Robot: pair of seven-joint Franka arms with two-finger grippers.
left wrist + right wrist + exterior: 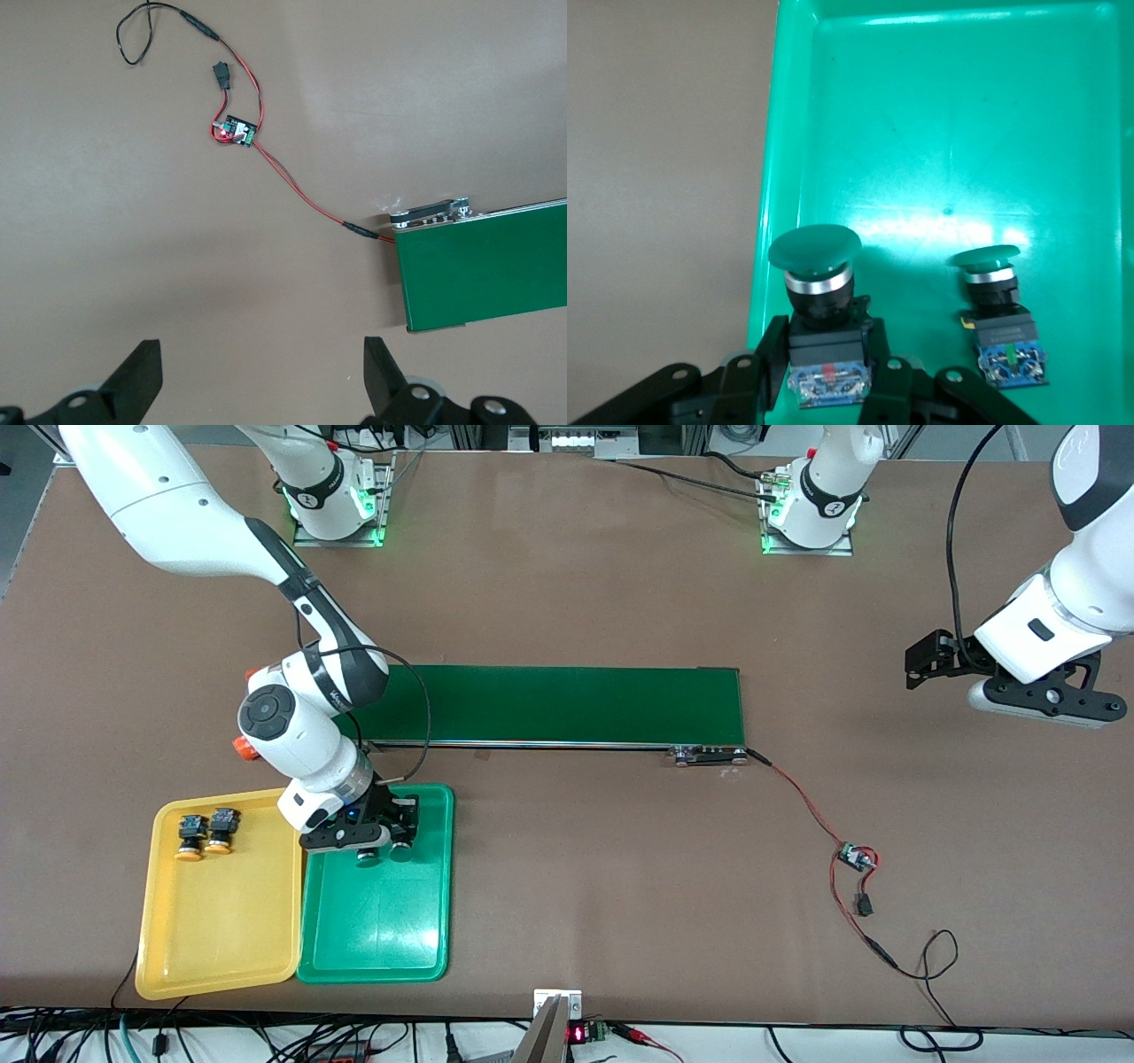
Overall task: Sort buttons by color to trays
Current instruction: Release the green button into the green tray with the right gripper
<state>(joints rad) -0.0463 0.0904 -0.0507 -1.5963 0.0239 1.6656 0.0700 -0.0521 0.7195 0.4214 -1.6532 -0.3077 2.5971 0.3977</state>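
The right gripper [376, 849] is low over the green tray [376, 930], at the end of the tray that lies toward the belt [549, 704]. In the front view the arm covers most of what is under it; only two dark round caps show at the gripper's edge. The right wrist view makes this clear: the fingers [775, 350] are closed on the black body of one green button [819, 292], and a second green button [997, 310] lies on its side just beside the gripper on the tray floor. Whether the held button touches the tray cannot be seen.

The two orange buttons [204, 834] lie side by side in the yellow tray [221, 939], near the right gripper; only the front view shows them.

The left gripper [261, 372] waits, wide open and holding nothing, over the bare table past the belt's end. Its wrist view shows the belt's end, a red wire [292, 181] and a small circuit board [237, 131].
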